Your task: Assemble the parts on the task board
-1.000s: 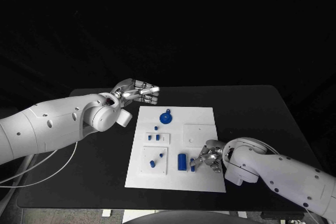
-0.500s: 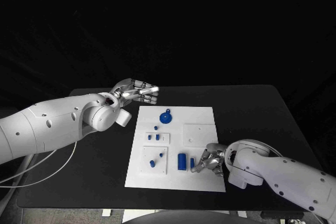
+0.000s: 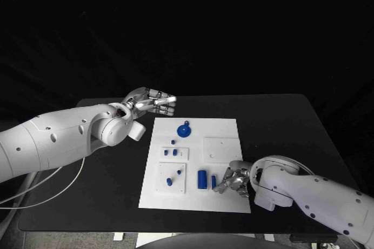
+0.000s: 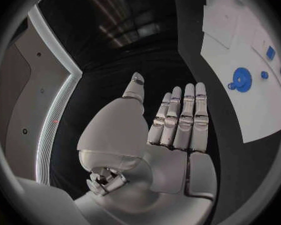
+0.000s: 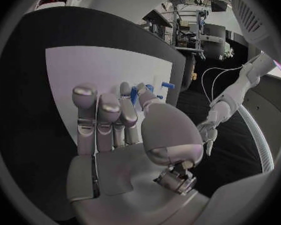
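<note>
The white task board (image 3: 222,200) holds small blue parts, with a round blue one (image 3: 184,132) at 12 o'clock. The right hand (image 3: 234,180), fingers curled, hovers empty beside two blue bars (image 3: 207,179). The left hand (image 3: 150,102) floats flat and empty at 11 o'clock.

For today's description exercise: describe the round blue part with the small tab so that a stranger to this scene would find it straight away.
Start at the white task board in the middle of the black table. Go to its far end, nearest the left robot hand; there lies the round blue part. It is the only disc-shaped piece, with a small tab pointing away from the robot, whereas the other blue parts are small pegs and bars.
</note>
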Available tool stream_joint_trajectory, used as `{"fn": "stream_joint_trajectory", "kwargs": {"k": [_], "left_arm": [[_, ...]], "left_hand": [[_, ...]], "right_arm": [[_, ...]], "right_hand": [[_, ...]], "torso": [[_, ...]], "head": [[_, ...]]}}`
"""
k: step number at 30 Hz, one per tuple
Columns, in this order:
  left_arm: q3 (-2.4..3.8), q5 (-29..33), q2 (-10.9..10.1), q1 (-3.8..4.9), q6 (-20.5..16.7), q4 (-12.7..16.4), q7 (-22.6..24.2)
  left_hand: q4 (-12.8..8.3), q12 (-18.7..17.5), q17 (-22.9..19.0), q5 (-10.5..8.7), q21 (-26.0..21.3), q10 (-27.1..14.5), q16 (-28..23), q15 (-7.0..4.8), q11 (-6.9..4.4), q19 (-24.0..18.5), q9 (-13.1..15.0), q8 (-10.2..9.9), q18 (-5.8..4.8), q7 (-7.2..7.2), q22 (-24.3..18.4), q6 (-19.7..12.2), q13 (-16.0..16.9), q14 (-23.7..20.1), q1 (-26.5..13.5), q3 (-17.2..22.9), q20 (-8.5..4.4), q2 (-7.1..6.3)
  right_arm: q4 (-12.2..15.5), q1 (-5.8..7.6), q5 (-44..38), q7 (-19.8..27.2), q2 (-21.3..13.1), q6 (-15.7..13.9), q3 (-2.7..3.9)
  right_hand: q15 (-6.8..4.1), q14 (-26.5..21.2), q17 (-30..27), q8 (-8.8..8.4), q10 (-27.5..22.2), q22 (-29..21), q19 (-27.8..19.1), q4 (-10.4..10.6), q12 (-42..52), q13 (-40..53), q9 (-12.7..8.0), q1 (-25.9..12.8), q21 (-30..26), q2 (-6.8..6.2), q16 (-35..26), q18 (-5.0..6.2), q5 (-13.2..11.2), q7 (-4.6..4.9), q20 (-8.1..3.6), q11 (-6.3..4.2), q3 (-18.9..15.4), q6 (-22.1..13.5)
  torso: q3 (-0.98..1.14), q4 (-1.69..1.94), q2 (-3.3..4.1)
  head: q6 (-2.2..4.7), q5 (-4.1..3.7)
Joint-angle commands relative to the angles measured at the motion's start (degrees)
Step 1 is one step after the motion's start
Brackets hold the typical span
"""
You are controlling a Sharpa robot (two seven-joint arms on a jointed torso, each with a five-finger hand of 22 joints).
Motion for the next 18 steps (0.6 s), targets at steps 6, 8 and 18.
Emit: {"fn": "stream_joint_trajectory", "kwargs": {"k": [6,8,18], "left_arm": [[0.03,-0.2,0.1,0.05,0.8,0.2,0.2],[0.03,-0.2,0.1,0.05,0.8,0.2,0.2],[0.03,-0.2,0.0,0.05,0.8,0.1,0.2]], "left_hand": [[0.2,0.2,0.1,-0.22,-0.3,-0.5,-0.2,-0.13,0.11,-0.2,-0.1,-0.2,-0.09,0.09,-0.1,-0.4,0.1,-0.3,0.1,0.1,0.08,-0.17],[0.2,0.2,0.1,-0.22,-0.3,-0.5,-0.2,-0.13,0.11,-0.2,-0.1,-0.2,-0.09,0.09,-0.1,-0.4,0.1,-0.3,0.1,0.1,0.08,-0.17],[0.2,0.2,0.1,-0.21,-0.3,-0.5,-0.2,-0.12,0.11,-0.2,-0.1,-0.2,-0.09,0.11,-0.1,-0.4,0.1,-0.2,0.0,0.1,0.08,-0.13]], "right_arm": [[-0.7,-0.08,-0.8,-0.8,0.6,0.4,-0.01],[-0.8,-0.08,-1.0,-0.9,0.8,0.3,-0.01],[-2.1,-0.09,-1.5,-1.5,1.8,0.4,-0.01]], "right_hand": [[-0.03,0.2,0.0,0.0,0.3,4.2,3.3,-1.9,0.0,2.8,-0.1,-1.4,-0.1,1.94,-0.1,0.43,1.6,-0.1,-0.36,0.01,4.1,-0.3],[-0.02,0.2,-0.1,0.0,0.3,4.2,3.3,-2.6,0.0,2.8,0.0,-1.7,-0.2,2.09,-0.1,0.42,1.9,-0.11,-0.34,0.02,5.5,-0.3],[0.03,0.2,-0.2,0.01,0.3,4.2,3.3,-5.2,-0.1,2.7,0.5,-3.1,-0.2,1.76,-0.2,0.43,5.9,-0.03,-0.3,0.02,11.2,-0.5]], "torso": [[-0.04,0.03,0.01],[-0.04,0.05,0.02],[-0.05,0.03,0.01]], "head": [[-0.08,0.04],[-0.1,0.04],[-0.24,0.02]]}}
